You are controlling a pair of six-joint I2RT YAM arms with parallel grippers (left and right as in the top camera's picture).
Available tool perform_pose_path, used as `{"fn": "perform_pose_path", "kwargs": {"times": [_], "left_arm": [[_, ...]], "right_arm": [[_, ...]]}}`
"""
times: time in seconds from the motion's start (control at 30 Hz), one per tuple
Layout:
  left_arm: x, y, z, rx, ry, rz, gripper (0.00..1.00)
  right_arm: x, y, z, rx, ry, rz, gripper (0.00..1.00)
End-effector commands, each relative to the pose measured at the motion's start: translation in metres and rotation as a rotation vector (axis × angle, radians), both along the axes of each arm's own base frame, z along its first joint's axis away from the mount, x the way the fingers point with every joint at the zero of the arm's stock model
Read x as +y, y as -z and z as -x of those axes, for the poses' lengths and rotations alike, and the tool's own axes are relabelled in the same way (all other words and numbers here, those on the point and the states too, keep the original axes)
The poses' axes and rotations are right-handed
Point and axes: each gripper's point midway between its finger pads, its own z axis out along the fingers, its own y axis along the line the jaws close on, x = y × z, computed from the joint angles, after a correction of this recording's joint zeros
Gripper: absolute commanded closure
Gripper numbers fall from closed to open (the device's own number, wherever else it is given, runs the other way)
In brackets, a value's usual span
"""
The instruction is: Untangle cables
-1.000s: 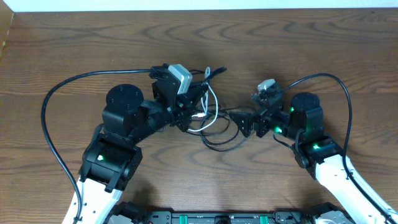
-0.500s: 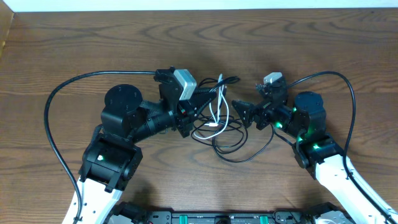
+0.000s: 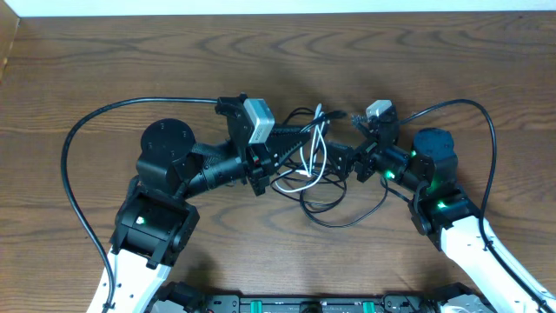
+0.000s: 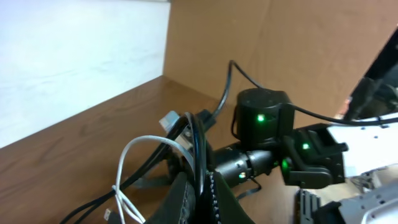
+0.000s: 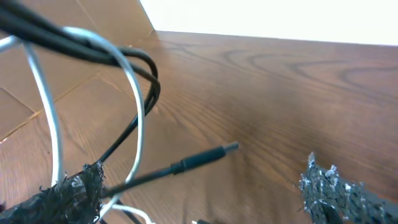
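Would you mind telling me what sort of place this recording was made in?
Most likely a robotics lab bench rather than a home: a left arm and a right arm stand at one edge of a wood-grain table, with a small cable bundle between them and a plain white wall behind.

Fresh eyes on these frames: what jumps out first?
The snarl of black cable and white cable at mid-table, bunched between the two arms. The left gripper is shut on the black cable, with the white loop arching beside it. The right gripper faces it wide open, and a black plug end shows between its fingers.
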Motion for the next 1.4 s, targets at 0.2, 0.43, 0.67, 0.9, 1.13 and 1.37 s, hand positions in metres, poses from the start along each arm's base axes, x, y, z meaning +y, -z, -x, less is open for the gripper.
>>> {"fn": "perform_pose_path", "kwargs": {"times": [0.2, 0.43, 0.67, 0.9, 1.13, 1.37], "left_arm": [[-0.015, -0.015, 0.023, -0.03, 0.104, 0.026, 0.92], [-0.017, -0.018, 0.028, -0.041, 0.131, 0.032, 0.92], [-0.017, -0.019, 0.027, -0.051, 0.127, 0.035, 0.92], [-0.016, -0.022, 0.026, -0.063, 0.123, 0.04, 0.92], [-0.002, -0.024, 0.002, -0.08, -0.004, 0.039, 0.93], [0.01, -0.024, -0.013, -0.082, -0.078, 0.035, 0.92]], "right_arm": [[0.0, -0.006, -0.006, -0.012, 0.036, -0.014, 0.01], [-0.05, 0.042, -0.026, 0.173, 0.376, 0.097, 0.05], [-0.084, 0.075, -0.021, 0.32, 0.578, 0.162, 0.05], [-0.097, 0.086, -0.016, 0.351, 0.634, 0.218, 0.05], [-0.123, 0.107, -0.003, 0.433, 0.713, 0.311, 0.1], [-0.146, 0.118, 0.003, 0.496, 0.77, 0.337, 0.28]]}}
